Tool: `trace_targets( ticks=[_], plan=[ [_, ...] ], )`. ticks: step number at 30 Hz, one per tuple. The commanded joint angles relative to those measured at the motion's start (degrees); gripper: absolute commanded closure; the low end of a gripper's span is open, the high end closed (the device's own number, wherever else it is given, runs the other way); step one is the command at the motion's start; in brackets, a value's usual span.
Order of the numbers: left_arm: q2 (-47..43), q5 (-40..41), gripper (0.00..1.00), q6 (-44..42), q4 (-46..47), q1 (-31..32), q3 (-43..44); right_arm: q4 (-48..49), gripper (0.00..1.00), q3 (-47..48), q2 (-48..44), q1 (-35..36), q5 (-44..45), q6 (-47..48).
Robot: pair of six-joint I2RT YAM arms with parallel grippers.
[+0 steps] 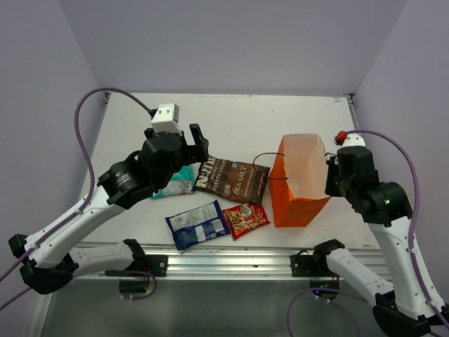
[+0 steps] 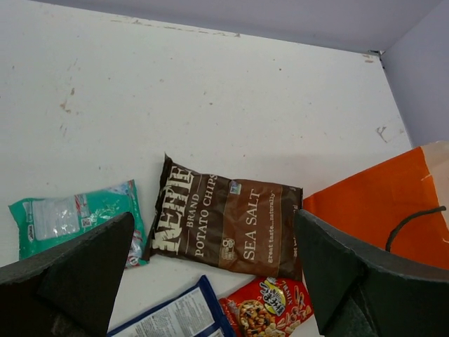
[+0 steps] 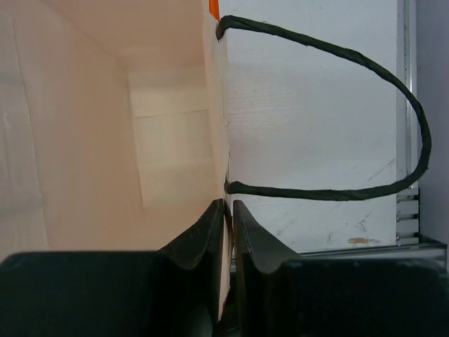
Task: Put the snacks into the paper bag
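**Desk:** Top camera first. Anything on the snacks?

**Photographer:** Catches all four flat on the white table (image 1: 252, 126), none inside the paper bag (image 1: 295, 207). Puts the long brown sea salt packet (image 1: 231, 179) at centre, just beside the bag's left wall, with the teal packet (image 1: 177, 184) at its other end. Shows the blue-white packet (image 1: 198, 225) and red packet (image 1: 245, 219) side by side nearer the arms. Finds the bag upright at right, mouth open.

**Desk:** And the claws from up there?

**Photographer:** Places the left gripper (image 1: 174, 140) above the teal packet, the right gripper (image 1: 328, 175) against the bag's right wall.

**Desk:** Left wrist?

**Photographer:** Looks down between two widely spread fingers (image 2: 77, 274), gripping nothing. Frames the sea salt packet between them, teal packet to the left, corners of blue-white and red below, orange bag wall and a dark cord handle (image 2: 414, 221) at right.

**Desk:** Right wrist?

**Photographer:** Shows fingers pinched narrow on the rim of the bag's wall. Takes in the pale inside on the left and a looped cord handle over bare table on the right.
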State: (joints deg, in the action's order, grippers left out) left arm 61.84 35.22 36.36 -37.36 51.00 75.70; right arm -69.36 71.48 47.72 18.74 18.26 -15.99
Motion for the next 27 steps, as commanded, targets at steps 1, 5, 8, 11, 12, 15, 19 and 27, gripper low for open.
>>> trace_targets(
  ticks=[1, 5, 8, 11, 12, 15, 19, 27],
  plan=[
    [0.6, 0.8, 0.00, -2.2, 3.0, -1.1, -2.5, 2.6, 0.91, -0.4, 0.0, 0.1, -0.5, 1.0],
    [3.3, -7.5, 0.02, -6.1, 7.7, -9.8, -7.7, 2.7, 1.00, -0.6, -0.3, 0.1, -0.8, 1.2],
    [8.5, -17.9, 0.00, -9.2, 14.4, -19.4, -13.5, 3.0, 1.00, -0.7, -0.2, 0.1, -1.2, 1.5],
    [15.5, -23.3, 0.00, -11.7, 19.9, -22.6, -16.5, 3.3, 1.00, -0.5, 0.3, 0.1, -1.7, 1.9],
    [19.4, -25.4, 0.00, -12.1, 20.6, -22.5, -16.6, 3.4, 1.00, -0.4, 0.4, 0.1, -1.7, 2.0],
    [25.1, -30.9, 0.00, -13.2, 25.0, -22.6, -17.1, 4.0, 1.00, -0.1, 1.1, 0.1, -2.0, 2.2],
    [28.0, -34.0, 0.00, -13.1, 29.1, -22.6, -18.7, 4.4, 1.00, 0.5, 1.4, 0.2, -2.2, 2.5],
    [34.8, -38.3, 0.00, -13.2, 34.1, -22.0, -22.4, 4.9, 1.00, 0.7, 1.3, 0.1, -2.4, 2.5]
  ],
)
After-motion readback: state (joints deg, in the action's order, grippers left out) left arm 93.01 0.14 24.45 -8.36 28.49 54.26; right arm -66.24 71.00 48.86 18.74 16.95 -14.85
